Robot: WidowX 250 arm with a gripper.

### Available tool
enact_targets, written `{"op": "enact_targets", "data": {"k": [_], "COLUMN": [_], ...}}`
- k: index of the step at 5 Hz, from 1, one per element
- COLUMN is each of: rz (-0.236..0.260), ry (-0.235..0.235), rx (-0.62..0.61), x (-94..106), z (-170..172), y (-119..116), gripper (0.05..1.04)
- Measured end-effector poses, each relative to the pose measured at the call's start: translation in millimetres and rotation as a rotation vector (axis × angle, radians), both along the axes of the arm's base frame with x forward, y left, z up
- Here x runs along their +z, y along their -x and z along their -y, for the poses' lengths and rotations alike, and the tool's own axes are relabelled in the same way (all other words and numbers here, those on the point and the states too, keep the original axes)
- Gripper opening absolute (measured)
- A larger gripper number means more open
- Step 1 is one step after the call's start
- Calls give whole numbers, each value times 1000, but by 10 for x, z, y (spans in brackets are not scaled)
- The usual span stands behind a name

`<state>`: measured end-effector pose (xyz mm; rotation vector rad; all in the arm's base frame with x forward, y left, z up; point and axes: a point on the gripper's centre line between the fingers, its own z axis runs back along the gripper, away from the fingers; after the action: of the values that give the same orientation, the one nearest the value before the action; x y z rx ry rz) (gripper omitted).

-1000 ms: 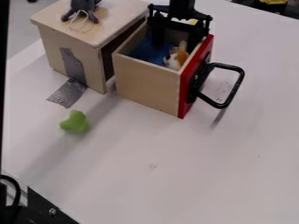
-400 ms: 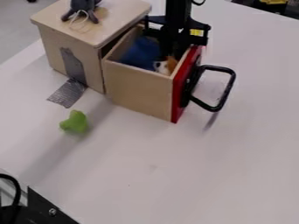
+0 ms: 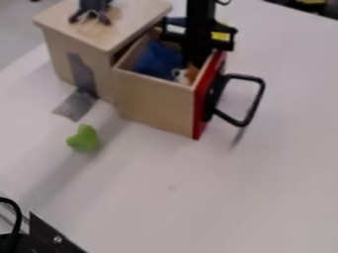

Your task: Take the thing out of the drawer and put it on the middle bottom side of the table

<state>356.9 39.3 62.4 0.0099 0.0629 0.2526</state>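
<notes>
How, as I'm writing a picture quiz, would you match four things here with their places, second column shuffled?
Things:
1. green lobed toy
2. small orange-and-white toy
3. dark grey toy
4. black looped handle

Places:
A. inside the open wooden drawer
B. atop the wooden cabinet
C. on the red drawer front
D. on the white table

Pairs: 1-D, 2-A, 3-B, 4-C
</notes>
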Motion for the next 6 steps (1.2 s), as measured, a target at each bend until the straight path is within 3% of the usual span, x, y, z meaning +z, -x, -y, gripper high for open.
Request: {"op": "enact_targets", "data": {"k": [2,3,5,6], "rz": [196,218,114,78], "ry": [-13,-16,-24,-17], "rx": [-53,-90,-127,-148], "x": [742,831,481,279], "z": [15,79,82,95], "y": [90,410,1061,1172], "gripper": [78,78,78,78]}}
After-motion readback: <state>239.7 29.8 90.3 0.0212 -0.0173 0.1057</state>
